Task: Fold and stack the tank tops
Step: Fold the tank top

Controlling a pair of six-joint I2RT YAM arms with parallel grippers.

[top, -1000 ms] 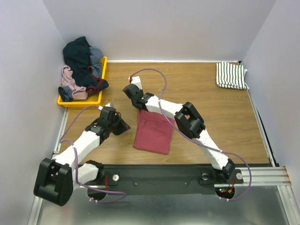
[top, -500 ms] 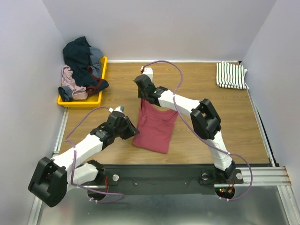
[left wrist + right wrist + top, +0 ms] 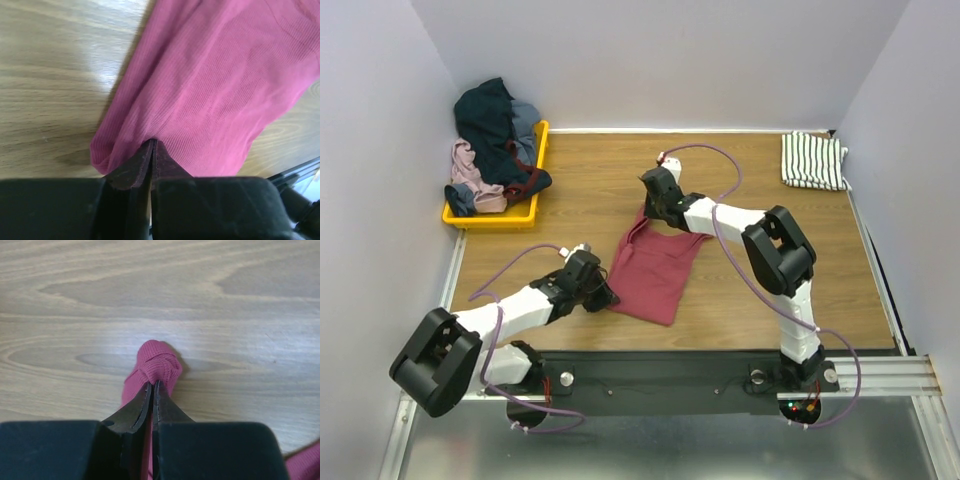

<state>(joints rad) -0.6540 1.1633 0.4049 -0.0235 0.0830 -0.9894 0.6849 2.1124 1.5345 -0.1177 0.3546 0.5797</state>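
The dark red tank top (image 3: 653,272) lies mostly flat on the wooden counter (image 3: 734,280) between the two arms; the left claw (image 3: 152,144) is closed on its near left corner, fingertips pressed together with the cloth edge pinched between them; the right claw (image 3: 152,386) is clamped on a bunched strap at the far end, which is lifted just off the wood. The striped tank top (image 3: 812,160) sits folded in the far right corner, well apart; the yellow tray (image 3: 490,217) at far left holds a heap of other clothes (image 3: 495,130).

Pale lilac walls (image 3: 670,60) enclose a wooden table (image 3: 570,190).
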